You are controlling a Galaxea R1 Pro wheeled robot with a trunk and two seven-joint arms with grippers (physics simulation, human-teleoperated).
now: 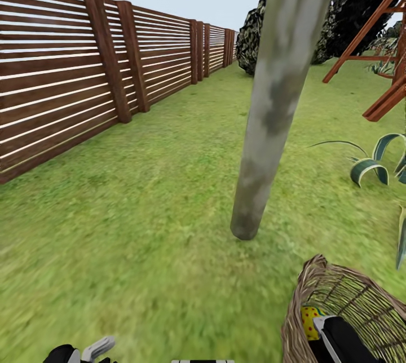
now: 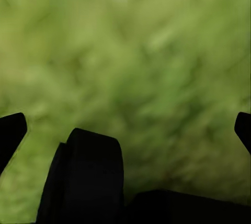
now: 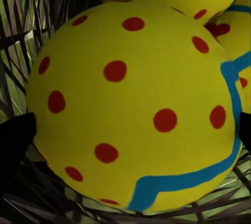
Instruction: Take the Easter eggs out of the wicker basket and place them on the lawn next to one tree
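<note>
Three yellow red-dotted eggs (image 3: 136,104) in wicker basket (image 1: 338,295), right gripper (image 3: 133,140) apparently apart around one.

No readable text, labels, brands, numbers or signs anywhere here. The nearest egg (image 3: 133,104) carries only red dots and a blue zigzag band, pattern and not lettering. Fence (image 1: 84,70), tree trunk (image 1: 279,98) and wicker basket (image 1: 349,306) are all unmarked.
</note>
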